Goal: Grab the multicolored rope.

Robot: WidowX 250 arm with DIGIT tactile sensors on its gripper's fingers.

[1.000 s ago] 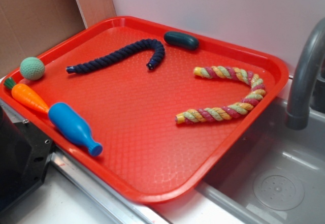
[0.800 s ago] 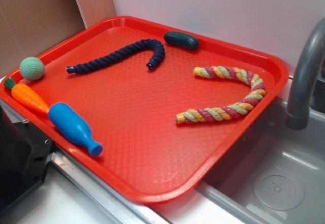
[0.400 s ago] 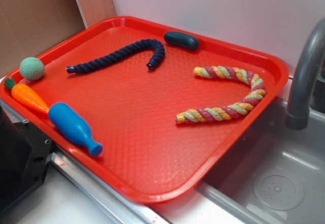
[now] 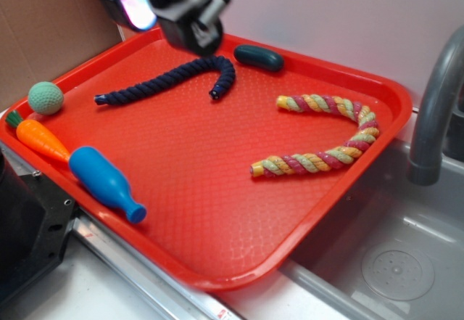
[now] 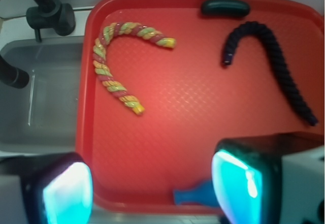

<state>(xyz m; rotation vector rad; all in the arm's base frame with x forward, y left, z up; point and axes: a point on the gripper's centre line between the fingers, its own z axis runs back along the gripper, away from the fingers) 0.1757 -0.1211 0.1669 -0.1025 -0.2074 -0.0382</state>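
Note:
The multicolored rope (image 4: 330,133) lies bent in a U on the right side of the red tray (image 4: 217,258), its yellow, pink and pale green strands twisted together. In the wrist view the multicolored rope (image 5: 119,61) curves at the upper left. My gripper (image 4: 163,8) hangs high over the tray's far left part, well away from the rope. Its jaws stand wide apart in the wrist view, gripper (image 5: 152,188), with glowing cyan pads (image 5: 66,193) and nothing between them.
A navy-blue rope (image 4: 170,79) lies across the tray's far part, with a dark green oblong (image 4: 258,57) behind it. A green ball (image 4: 46,97), an orange carrot (image 4: 38,138) and a blue bottle (image 4: 107,182) sit along the left rim. A grey faucet (image 4: 435,102) and sink (image 4: 395,262) stand to the right.
The gripper has come into the exterior view at the top left, above the tray. Nothing on the tray has moved.

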